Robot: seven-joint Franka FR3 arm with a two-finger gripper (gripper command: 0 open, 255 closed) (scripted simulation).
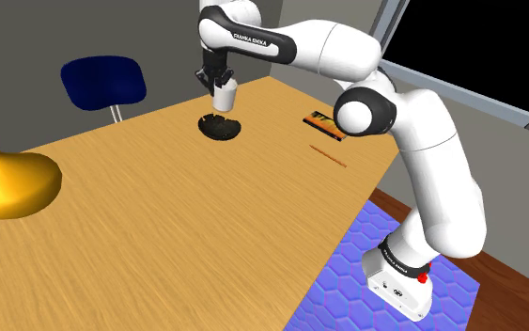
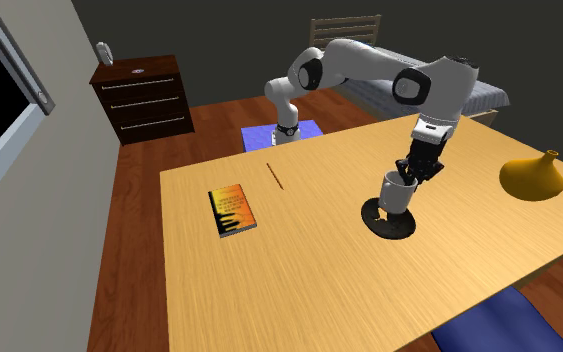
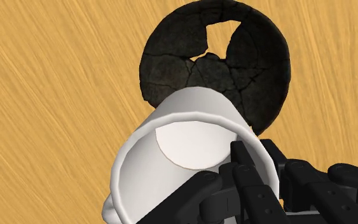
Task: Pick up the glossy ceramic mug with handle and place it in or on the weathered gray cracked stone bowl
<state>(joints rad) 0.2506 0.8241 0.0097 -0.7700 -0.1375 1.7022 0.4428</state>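
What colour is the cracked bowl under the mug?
Cracked round bowl: dark charcoal, nearly black; clearest in wrist view.

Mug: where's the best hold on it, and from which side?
Grip the white mug by its rim wall from above, one finger inside, one outside: it hangs upright, mouth open toward the gripper, over the dark cracked bowl. The gripper clasps it that way now.
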